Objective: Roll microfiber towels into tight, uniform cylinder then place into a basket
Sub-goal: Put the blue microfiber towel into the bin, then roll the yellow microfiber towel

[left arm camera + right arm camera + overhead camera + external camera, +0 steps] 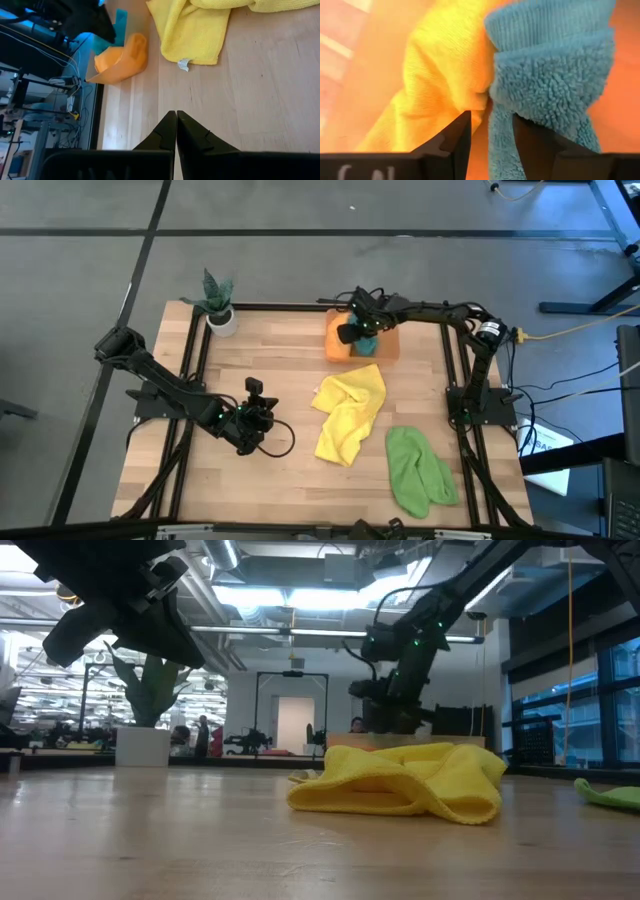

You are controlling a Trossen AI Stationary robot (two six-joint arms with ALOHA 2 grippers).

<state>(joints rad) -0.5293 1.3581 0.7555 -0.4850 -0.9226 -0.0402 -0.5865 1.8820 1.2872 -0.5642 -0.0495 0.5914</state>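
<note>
the right gripper hangs low over the basket at the far edge of the table, and in its wrist view its two fingers stand parted with a gap between them, clamped on nothing. the teal towel lies just past the fingertips, rolled, with the orange towel pressed against its side; both sit inside the basket. the teal roll's long axis seems to run away from the fingers rather than across them, so a straight pull back and up would likely clear it without dragging the cloth

the yellow towel lies crumpled mid-table, between the two arms, and the light green towel lies near the front edge on the right arm's side. the left gripper hangs well above the table beside the yellow towel, its fingers pressed together and empty; in its wrist view the towel's corner lies ahead of the fingertips, apart from them. the left arm looks the nearer to the yellow towel, the right arm nearer to the green one
</note>
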